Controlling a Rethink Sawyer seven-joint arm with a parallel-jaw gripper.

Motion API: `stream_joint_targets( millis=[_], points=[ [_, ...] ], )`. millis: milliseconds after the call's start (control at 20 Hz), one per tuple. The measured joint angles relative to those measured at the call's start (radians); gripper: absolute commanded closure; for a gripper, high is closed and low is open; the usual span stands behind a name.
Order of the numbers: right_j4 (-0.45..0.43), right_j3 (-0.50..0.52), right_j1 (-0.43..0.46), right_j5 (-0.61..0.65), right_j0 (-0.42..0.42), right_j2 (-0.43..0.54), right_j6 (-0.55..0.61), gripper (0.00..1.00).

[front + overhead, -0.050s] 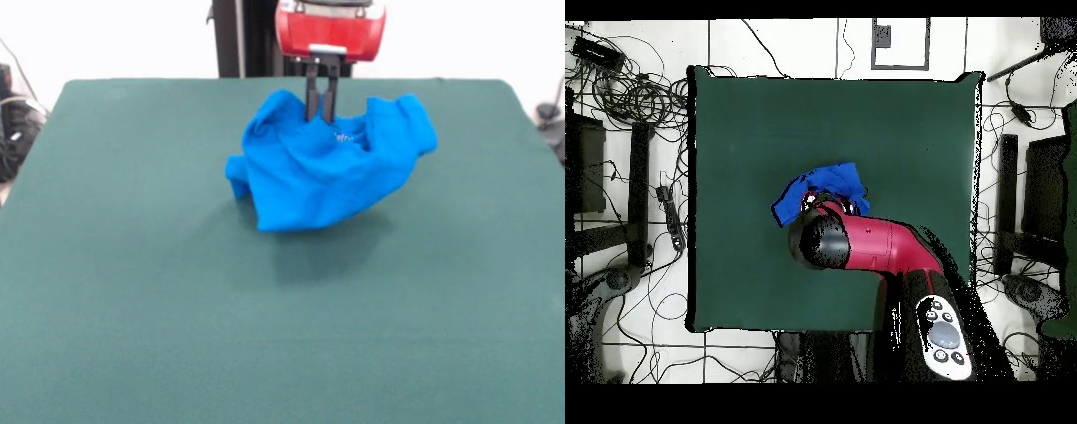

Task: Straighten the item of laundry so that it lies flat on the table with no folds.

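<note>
One blue T-shirt (327, 168) hangs bunched and crumpled, its lower folds near the middle of the one green surface (132, 291). One tool (320, 113) (fingers nearly together) pinches the shirt's top edge, the cloth drooping below toward six o'clock.

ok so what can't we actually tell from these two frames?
- Front view: the print on the T-shirt is lost in bunched folds, with only a scrap of white lettering showing.
- Front view: the tips of the gripper are buried in cloth.
- Overhead view: the arm covers the gripper and much of the shirt.
- Neither view shows how much cloth touches the table.
</note>
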Motion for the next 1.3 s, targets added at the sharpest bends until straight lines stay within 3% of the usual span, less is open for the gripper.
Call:
stream_joint_targets(
  millis=[400, 900, 1200, 1300],
  points=[
    [0.000, -0.020, 0.000, 0.076, -0.003, 0.000, 0.000, 1.00],
    [-0.005, -0.187, 0.018, 0.298, -0.004, 0.002, 0.000, 1.00],
    [-0.007, -0.235, -0.024, 0.386, -0.025, 0.014, 0.000, 1.00],
    [-0.010, -0.230, -0.054, 0.388, -0.072, 0.036, 0.000, 1.00]
  ],
)
